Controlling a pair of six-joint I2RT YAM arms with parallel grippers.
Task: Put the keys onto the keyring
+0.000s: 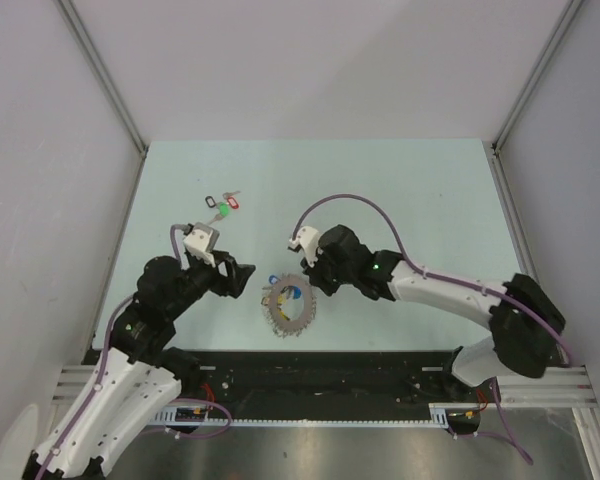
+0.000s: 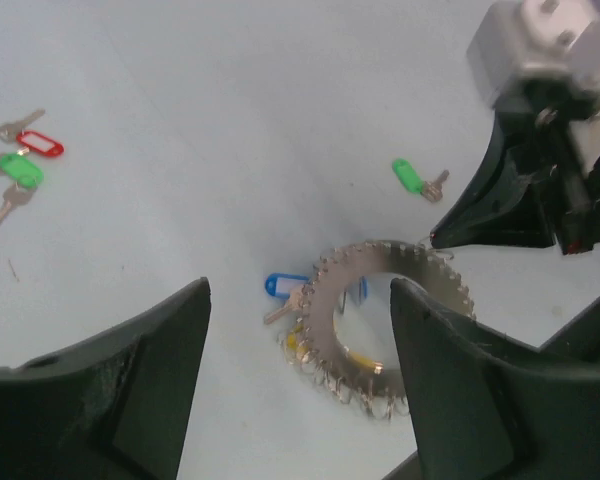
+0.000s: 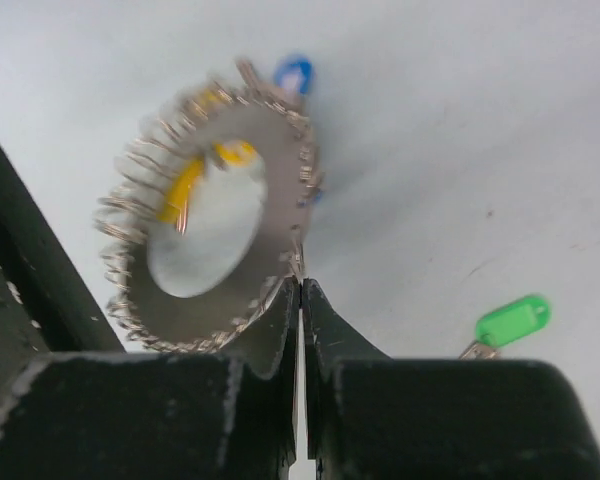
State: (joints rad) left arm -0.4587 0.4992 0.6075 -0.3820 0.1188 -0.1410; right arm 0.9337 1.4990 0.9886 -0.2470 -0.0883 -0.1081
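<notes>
Top cam high overhead, facing down; both wrist cams low, close, sharing keyring [image 2: 380,258].

A: Work surface?
B: Pale mint table [image 1: 400,190], matte. Even diffuse light, with soft shadows only.
A: And around the table?
B: Plain grey-white panels. The back wall [image 1: 320,60] stands behind the table's far edge, the left wall [image 1: 40,200] and right wall [image 1: 580,220] along its sides. Aluminium struts [image 1: 106,80] rise from its two far corners.
A: Near edge?
B: Black strip [image 1: 330,365] along it, silver rail [image 1: 75,378] at the ends, brushed metal sheet [image 1: 360,450] just past that.
</notes>
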